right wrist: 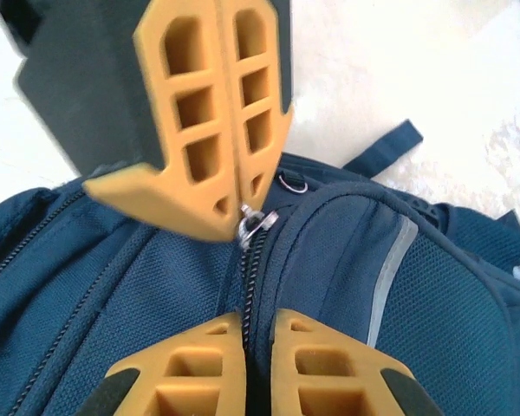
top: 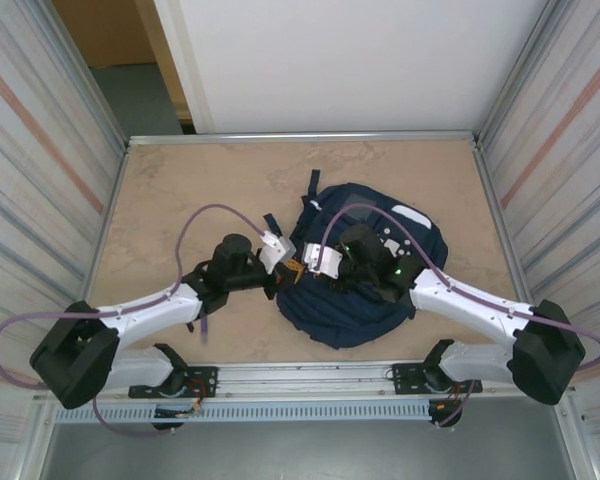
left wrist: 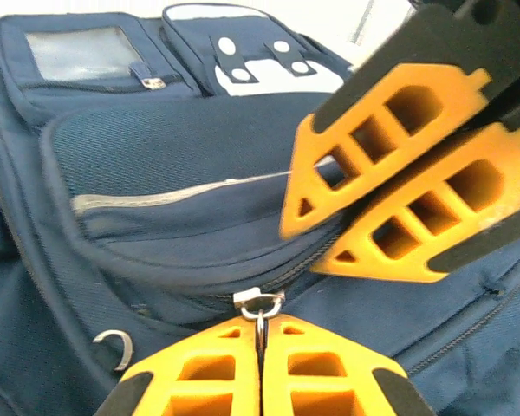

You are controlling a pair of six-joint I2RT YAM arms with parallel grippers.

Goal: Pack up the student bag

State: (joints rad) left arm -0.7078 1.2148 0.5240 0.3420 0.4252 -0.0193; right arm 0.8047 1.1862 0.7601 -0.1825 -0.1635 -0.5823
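Flat on the beige tabletop point(top: 180, 200), right of centre: large navy-blue fabric backpack point(top: 380, 300). At its left edge, left gripper point(left wrist: 260, 325) clamped shut on the small metal zipper pull point(left wrist: 260, 305). Facing it, right gripper point(right wrist: 258, 319) closed too, tips against the zip line; hold on fabric unclear.

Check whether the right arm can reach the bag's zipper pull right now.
Probably not: the left end effector is shut on the zipper pull, leaving little exposed, though the right end effector is close.
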